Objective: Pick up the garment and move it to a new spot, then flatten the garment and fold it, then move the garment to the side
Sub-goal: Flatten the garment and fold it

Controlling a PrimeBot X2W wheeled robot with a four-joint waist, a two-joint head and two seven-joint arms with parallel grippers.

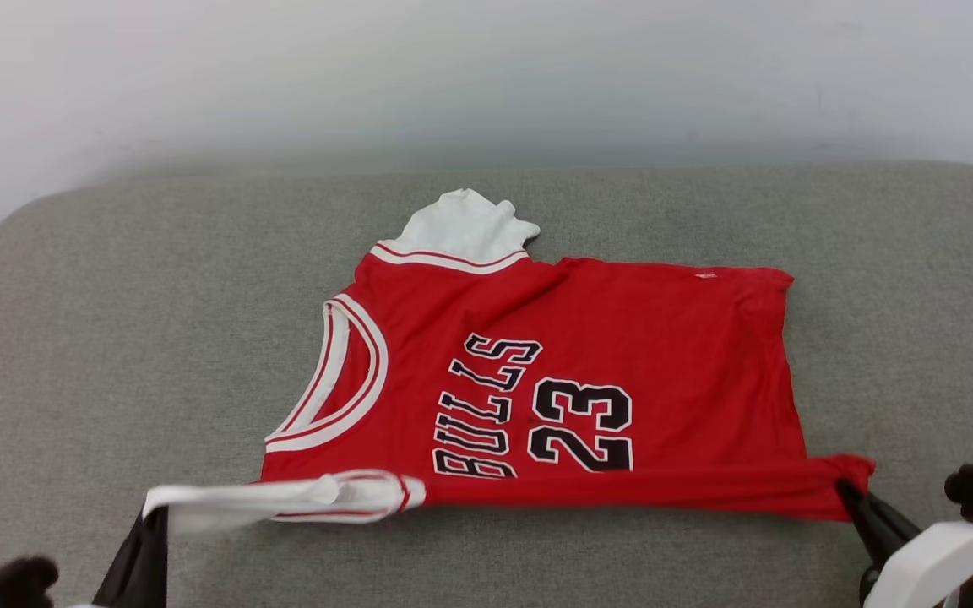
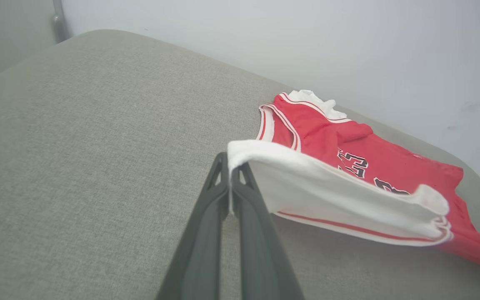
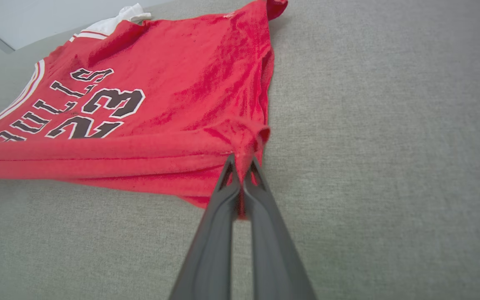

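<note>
The garment (image 1: 622, 363), a red jersey T-shirt with white sleeves and black lettering and number facing up, lies spread on the grey cushion. Its near edge is lifted and stretched between both grippers. My left gripper (image 1: 153, 517) is shut on the white near sleeve (image 2: 327, 196), tips pinching the sleeve end (image 2: 231, 160). My right gripper (image 1: 848, 491) is shut on the red hem corner (image 3: 248, 150), the cloth bunched at its tips. The far white sleeve (image 1: 465, 224) lies crumpled at the jersey's far edge.
The grey upholstered surface (image 1: 115, 338) has rounded corners and ends at a pale wall (image 1: 486, 76) behind. Bare cushion lies on the left, on the right (image 3: 390, 125) and along the front edge.
</note>
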